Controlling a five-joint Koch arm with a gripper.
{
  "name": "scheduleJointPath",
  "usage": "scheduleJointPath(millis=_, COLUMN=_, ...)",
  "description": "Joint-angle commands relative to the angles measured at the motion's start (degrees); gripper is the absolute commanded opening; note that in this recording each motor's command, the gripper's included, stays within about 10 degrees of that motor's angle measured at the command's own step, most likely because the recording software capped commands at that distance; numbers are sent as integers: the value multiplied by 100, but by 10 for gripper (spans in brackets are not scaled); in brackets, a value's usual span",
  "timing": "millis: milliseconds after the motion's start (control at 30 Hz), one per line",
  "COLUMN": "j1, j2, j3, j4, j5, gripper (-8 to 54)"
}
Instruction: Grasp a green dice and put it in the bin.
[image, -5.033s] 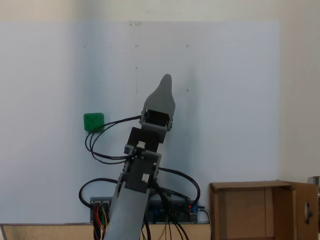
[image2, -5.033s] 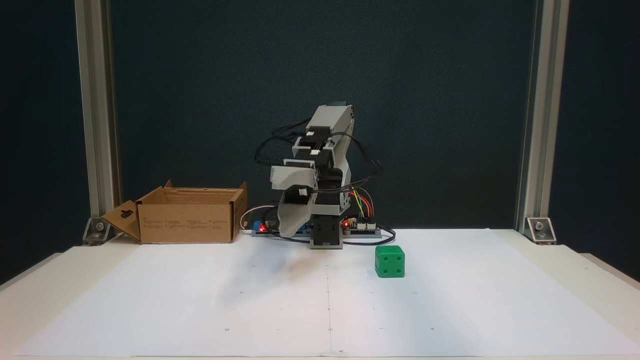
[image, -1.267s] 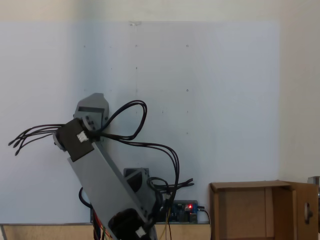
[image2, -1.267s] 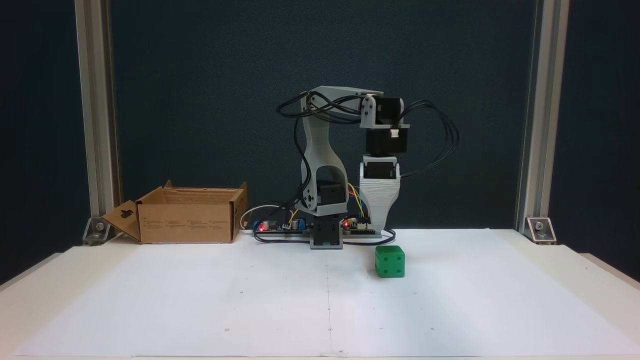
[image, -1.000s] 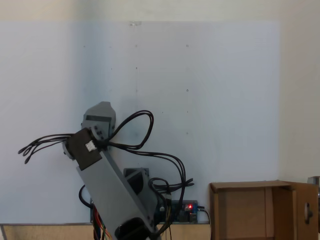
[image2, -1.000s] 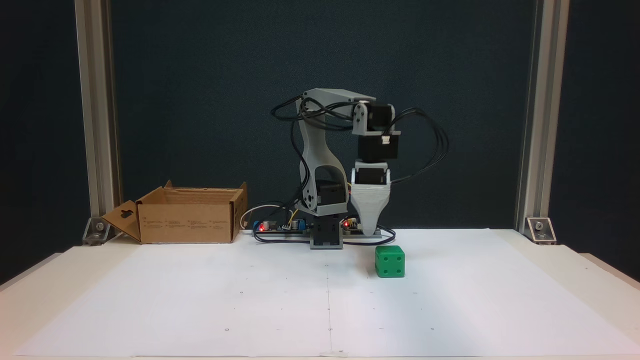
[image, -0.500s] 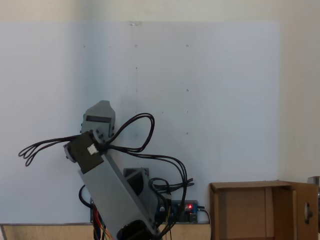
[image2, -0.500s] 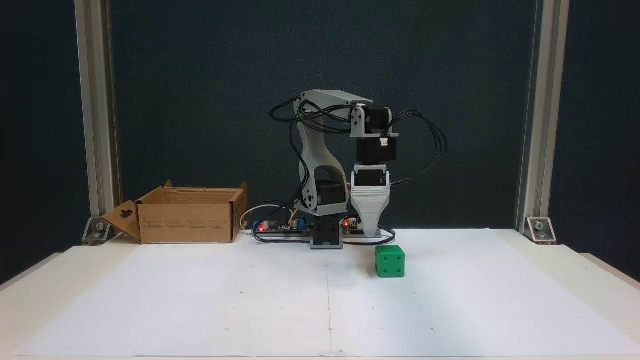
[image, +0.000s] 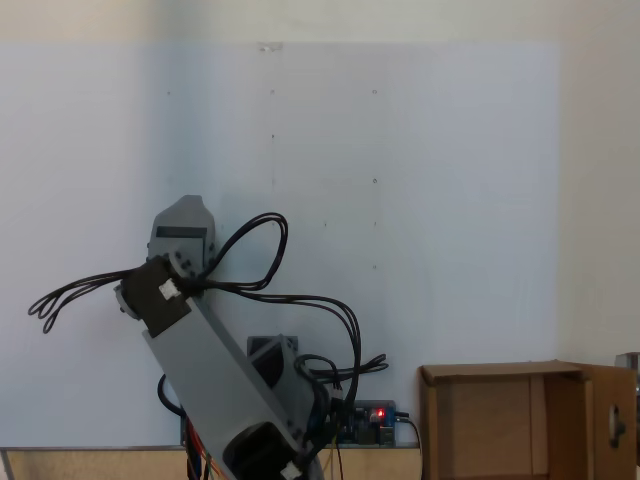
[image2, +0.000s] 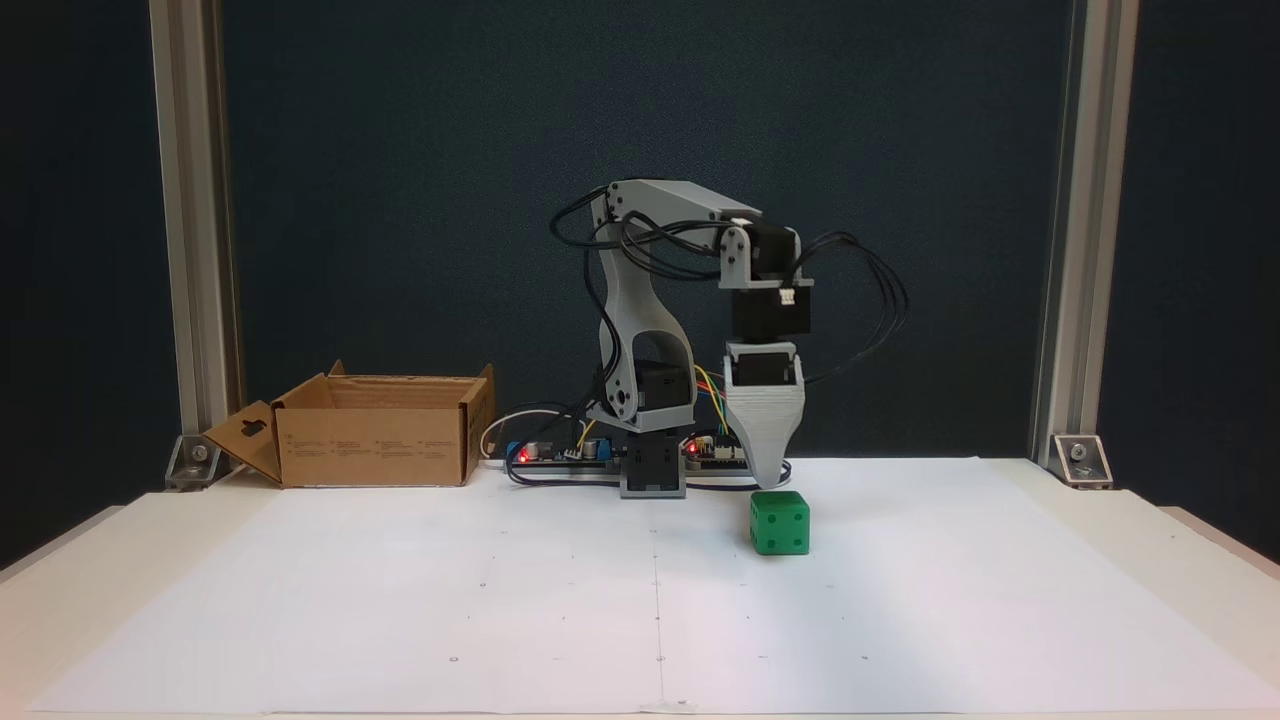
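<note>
1. We hang our gripper (image2: 769, 478) tip-down just above the green dice (image2: 779, 522) to line up a grasp; whether its jaws are spread, we cannot tell.
2. The bin (image2: 372, 443) sits well apart.

Both fixed views are evenly and brightly lit from above. The white sheet (image2: 500, 600) is rendered without glare; a soft shadow is cast below the gripper (image2: 768, 478). A pale, washed-out, slightly soft picture is given from above; the front picture is sharp.
</note>
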Motion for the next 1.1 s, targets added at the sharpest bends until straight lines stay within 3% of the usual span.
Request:
scheduleJointPath(millis=0, j1=-53, j2=-9, j3=-88, j4=-211, j5=422, gripper=432)
scheduleJointPath(millis=1067, j1=-176, j2=-888, j3=-70, j4=-431, j5=765, gripper=421)
